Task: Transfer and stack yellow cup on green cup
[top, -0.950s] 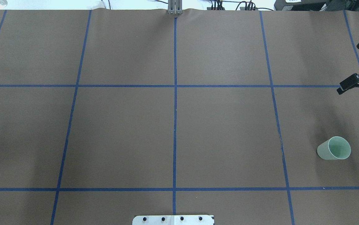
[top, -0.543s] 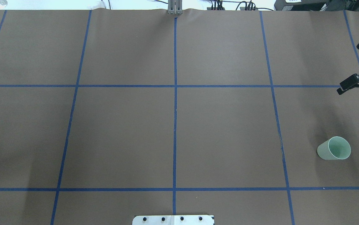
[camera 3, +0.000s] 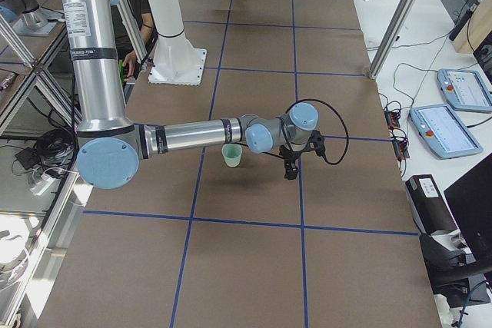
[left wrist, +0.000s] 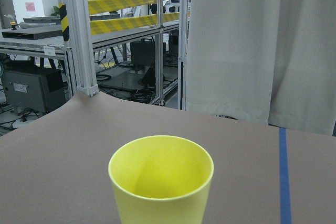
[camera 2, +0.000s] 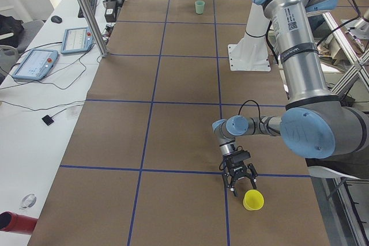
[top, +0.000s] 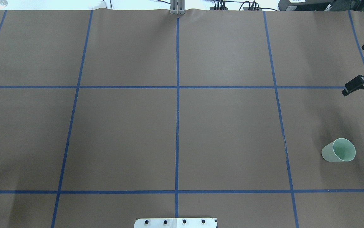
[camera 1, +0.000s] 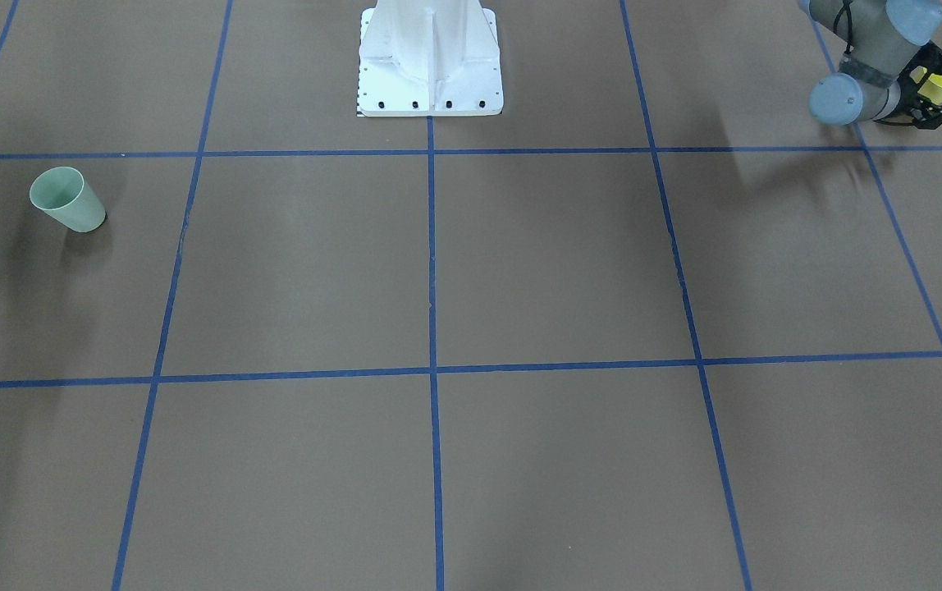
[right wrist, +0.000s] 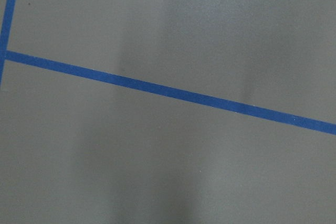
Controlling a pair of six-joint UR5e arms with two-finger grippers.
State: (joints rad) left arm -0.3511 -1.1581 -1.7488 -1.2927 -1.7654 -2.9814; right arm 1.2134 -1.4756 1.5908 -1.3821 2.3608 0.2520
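Nothing has shifted overhead since the earlier frames: right gripper (top: 354, 70), cut off at the frame edge, hangs spread and empty, apart from the upright green cup (top: 338, 150). Left gripper (camera 2: 242, 185), outside that view, is spread at the upright yellow cup (camera 2: 253, 200) near the left end of the table (camera 2: 179, 84); contact unclear. Brown paper top, blue tape grid (top: 177, 126); teach pendants (camera 2: 34, 63) on side bench (camera 2: 34, 125).

You see the small bright yellow plastic cup (camera 1: 941, 85) clearly at the left gripper (camera 1: 927, 97); it is open, not gripping the cup. The left wrist view crops the cup's base; the overhead edge cuts the right gripper (top: 360, 88).
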